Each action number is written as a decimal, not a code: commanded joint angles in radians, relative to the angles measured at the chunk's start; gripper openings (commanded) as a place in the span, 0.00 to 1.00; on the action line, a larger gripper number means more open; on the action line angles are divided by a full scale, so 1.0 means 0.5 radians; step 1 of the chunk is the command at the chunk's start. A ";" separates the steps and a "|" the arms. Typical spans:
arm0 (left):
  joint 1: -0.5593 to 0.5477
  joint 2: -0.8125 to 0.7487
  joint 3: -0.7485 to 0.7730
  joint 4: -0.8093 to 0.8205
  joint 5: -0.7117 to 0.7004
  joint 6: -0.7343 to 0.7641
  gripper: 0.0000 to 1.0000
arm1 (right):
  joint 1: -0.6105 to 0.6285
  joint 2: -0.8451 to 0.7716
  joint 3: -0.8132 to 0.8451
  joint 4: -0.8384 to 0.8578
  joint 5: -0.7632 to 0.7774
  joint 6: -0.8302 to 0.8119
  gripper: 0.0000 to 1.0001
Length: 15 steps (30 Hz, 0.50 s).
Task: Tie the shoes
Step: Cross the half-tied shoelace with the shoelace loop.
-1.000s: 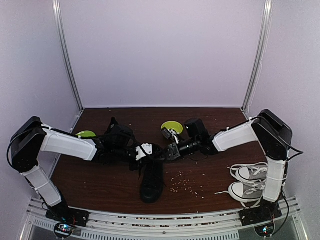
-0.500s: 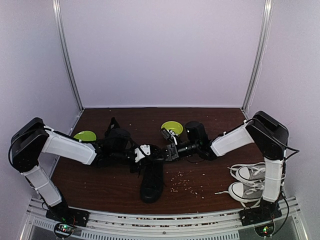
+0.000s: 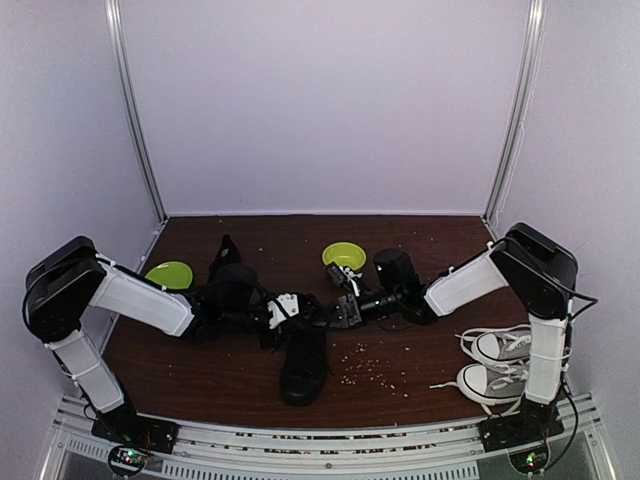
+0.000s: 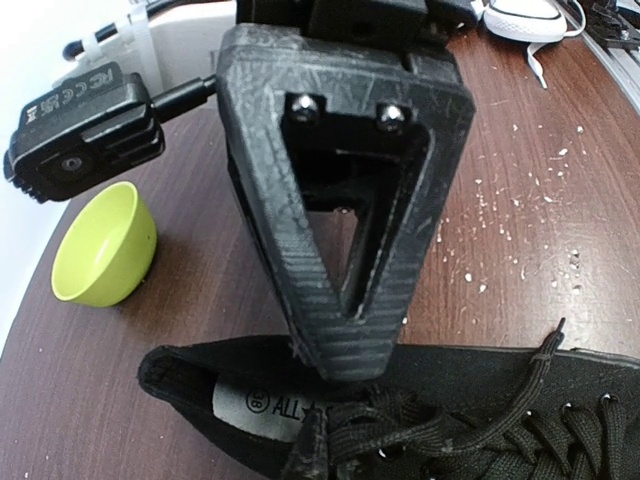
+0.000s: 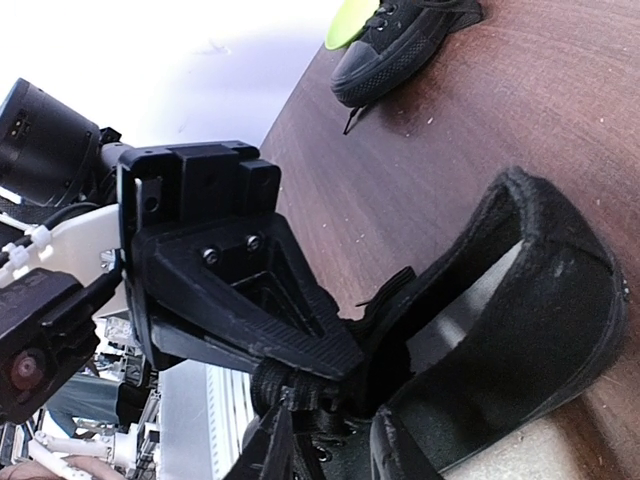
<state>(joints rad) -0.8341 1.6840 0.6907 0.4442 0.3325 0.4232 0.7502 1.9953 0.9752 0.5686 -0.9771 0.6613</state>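
A black sneaker (image 3: 303, 362) stands at the middle of the table's (image 3: 430, 235) near edge, its laces (image 4: 440, 425) loose. Both grippers meet over its opening. The left gripper (image 3: 298, 307) keeps its jaws together at the laces. The right gripper (image 4: 345, 360) has shifted slightly; it shows side-on, so I cannot tell its gap. The knot looks unfinished.

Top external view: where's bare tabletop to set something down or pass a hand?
Free: far strip of table behind the green bowls; near-left patch between left arm and black sneaker. Crumbed gap between that sneaker and the grey-and-white sneakers. Crowded: centre, where left tool and right tool meet.
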 commanded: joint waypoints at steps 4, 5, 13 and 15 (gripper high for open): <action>-0.007 0.033 -0.021 0.170 0.011 -0.023 0.00 | 0.011 0.016 0.039 0.078 0.034 0.038 0.24; -0.007 0.036 -0.019 0.170 0.015 -0.024 0.00 | 0.016 0.025 0.048 0.083 0.026 0.042 0.24; -0.007 0.044 -0.007 0.161 0.019 -0.027 0.00 | 0.058 0.038 0.097 0.029 -0.012 0.012 0.21; -0.008 0.044 -0.007 0.161 0.016 -0.029 0.00 | 0.064 0.040 0.104 0.023 -0.012 0.012 0.20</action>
<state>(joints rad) -0.8341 1.6955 0.6891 0.4717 0.3332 0.4229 0.7719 2.0029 1.0012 0.5724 -0.9714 0.6777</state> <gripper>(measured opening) 0.005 0.211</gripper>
